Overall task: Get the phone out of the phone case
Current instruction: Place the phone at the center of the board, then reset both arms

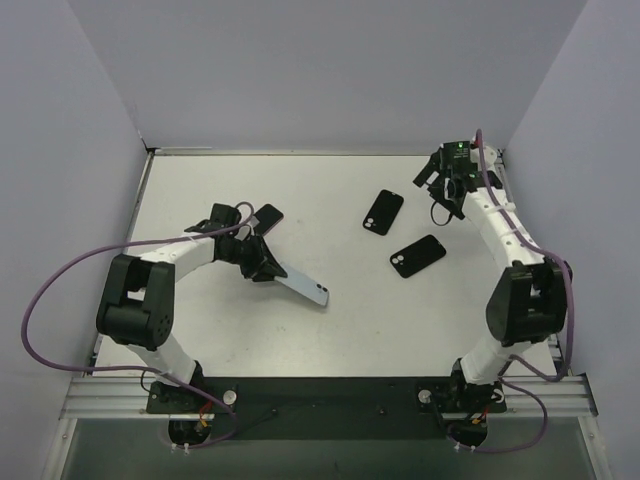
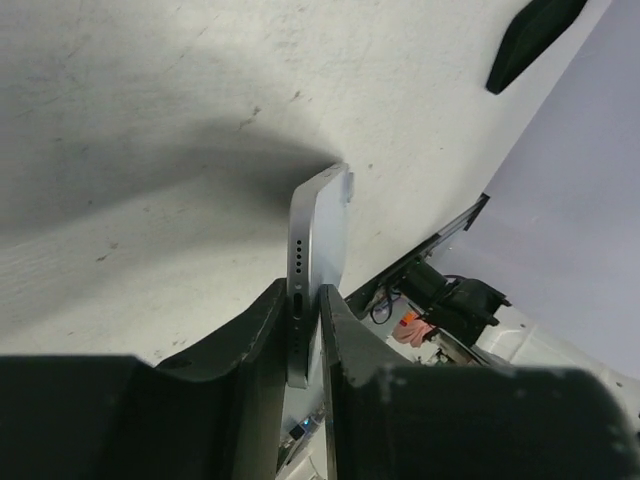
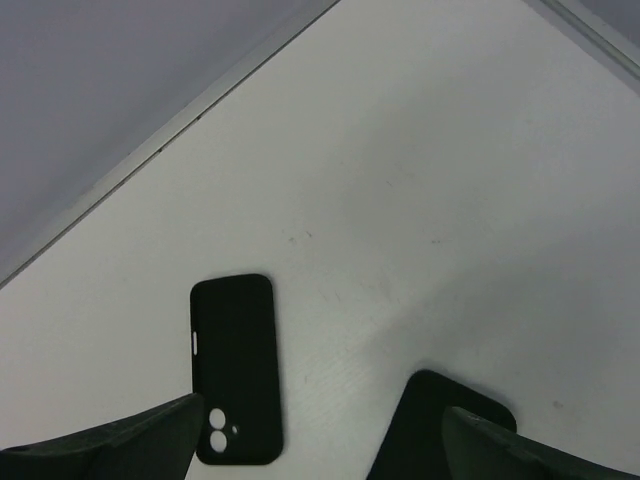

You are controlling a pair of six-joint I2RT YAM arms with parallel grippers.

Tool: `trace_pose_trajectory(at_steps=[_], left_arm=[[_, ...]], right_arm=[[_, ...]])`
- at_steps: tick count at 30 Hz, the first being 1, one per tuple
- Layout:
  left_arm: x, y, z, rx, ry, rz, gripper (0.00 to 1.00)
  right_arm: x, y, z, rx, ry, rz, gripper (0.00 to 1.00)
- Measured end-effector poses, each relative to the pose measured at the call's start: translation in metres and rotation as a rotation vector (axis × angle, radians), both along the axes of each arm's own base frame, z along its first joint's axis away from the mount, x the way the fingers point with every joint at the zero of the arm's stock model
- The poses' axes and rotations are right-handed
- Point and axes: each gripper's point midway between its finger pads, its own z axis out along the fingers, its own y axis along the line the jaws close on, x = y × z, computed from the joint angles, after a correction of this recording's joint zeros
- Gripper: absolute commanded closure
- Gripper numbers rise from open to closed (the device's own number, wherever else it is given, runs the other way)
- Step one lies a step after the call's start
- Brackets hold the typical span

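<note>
The left claw [image 2: 305, 300] is clamped on one end of the bare silver phone [image 2: 322, 225], which slants down toward the white counter [image 1: 350, 330]. Farther off lies a black case [image 1: 417, 256], then a second case [image 1: 382, 212]. Beyond them the right claw [image 1: 441, 193] hangs spread wide.

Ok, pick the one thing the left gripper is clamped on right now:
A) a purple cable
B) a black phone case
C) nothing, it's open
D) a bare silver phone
D: in the left wrist view the left gripper is shut on the port end of the silver phone, while the farther black case and the nearer black case lie apart on the table by the right arm.
</note>
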Motion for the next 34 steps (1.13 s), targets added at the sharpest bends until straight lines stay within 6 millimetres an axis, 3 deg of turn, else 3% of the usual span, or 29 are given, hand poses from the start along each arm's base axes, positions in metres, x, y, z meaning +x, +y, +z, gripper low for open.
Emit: trace_pose_trajectory(at_steps=[2,3,4,8,13,19,22,25,29,34], left_arm=[[-0.008,0.002,-0.008,0.013,-0.004,-0.011,0.33],[-0.013,0.004,-0.013,0.028,0.002,-0.013,0.13],[-0.019,0.006,-0.018,0.041,0.008,-0.017,0.08],[-0.031,0.015,-0.024,0.094,0.012,-0.014,0.06],[-0.036,0.028,-0.007,0.166,-0.070,-0.020,0.05],[-0.042,0.048,0.047,0.248,-0.270,-0.019,0.05],[-0.043,0.056,0.077,0.272,-0.392,-0.013,0.05],[-0.049,0.064,0.093,0.297,-0.462,0.004,0.05],[-0.061,0.069,0.097,0.297,-0.502,0.023,0.05],[-0.070,0.072,0.090,0.295,-0.491,0.041,0.05]], right_arm=[[-0.022,0.005,0.013,-0.031,-0.020,0.021,0.01],[-0.032,0.008,0.017,-0.042,-0.028,0.031,0.01],[-0.043,0.010,0.018,-0.050,-0.028,0.039,0.01],[-0.079,0.016,0.010,-0.073,0.002,0.069,0.00],[-0.114,0.016,-0.002,-0.111,0.077,0.086,0.00],[-0.150,0.013,-0.001,-0.145,0.106,0.112,0.00],[-0.175,0.006,-0.011,-0.163,0.141,0.116,0.00],[-0.199,-0.002,-0.026,-0.183,0.197,0.109,0.00],[-0.223,-0.010,-0.042,-0.191,0.247,0.097,0.00],[-0.236,-0.016,-0.043,-0.196,0.233,0.076,0.01]])
